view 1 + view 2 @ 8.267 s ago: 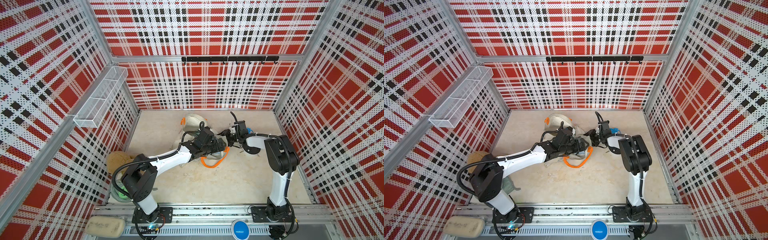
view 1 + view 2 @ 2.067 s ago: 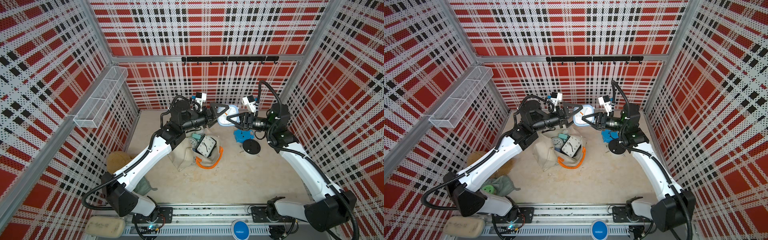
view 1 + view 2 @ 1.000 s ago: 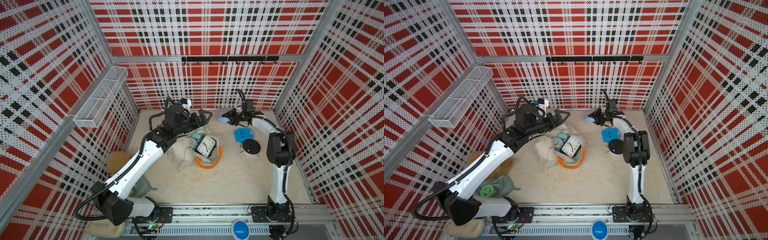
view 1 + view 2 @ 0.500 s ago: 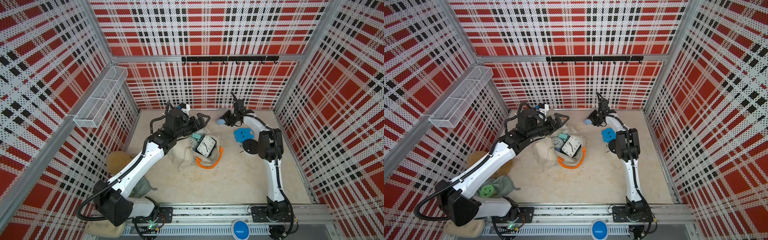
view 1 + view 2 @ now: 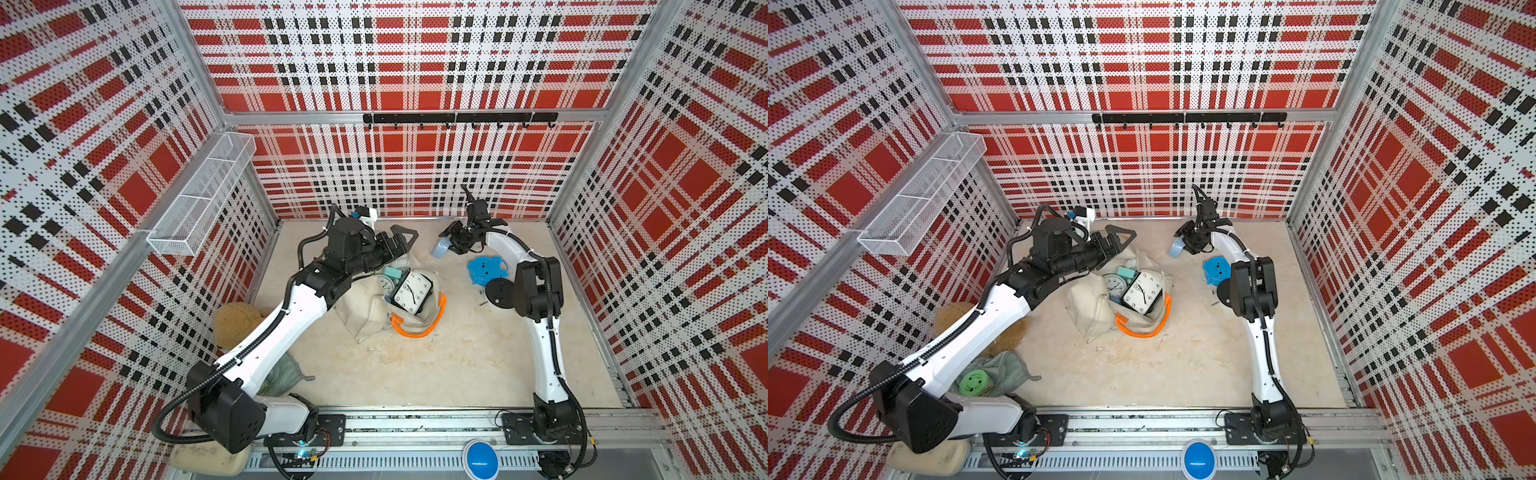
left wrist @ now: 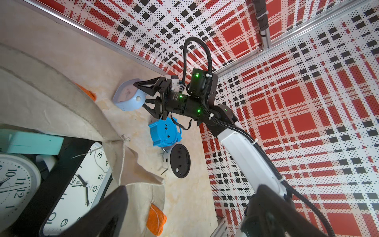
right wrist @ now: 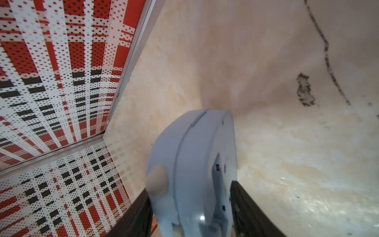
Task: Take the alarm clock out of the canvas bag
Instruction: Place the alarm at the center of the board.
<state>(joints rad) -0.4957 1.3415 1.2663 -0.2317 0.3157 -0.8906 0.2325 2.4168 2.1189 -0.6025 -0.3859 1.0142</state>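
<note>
the right tool has its jaws on both sides of the pale blue round plastic alarm clock, to stand it on the far counter, right of the cream cloth canvas bag. i cannot tell if it pinches. the left tool is spread wide above the bag, maybe ready for more. three clocks are out, three inside, one bag.
</note>
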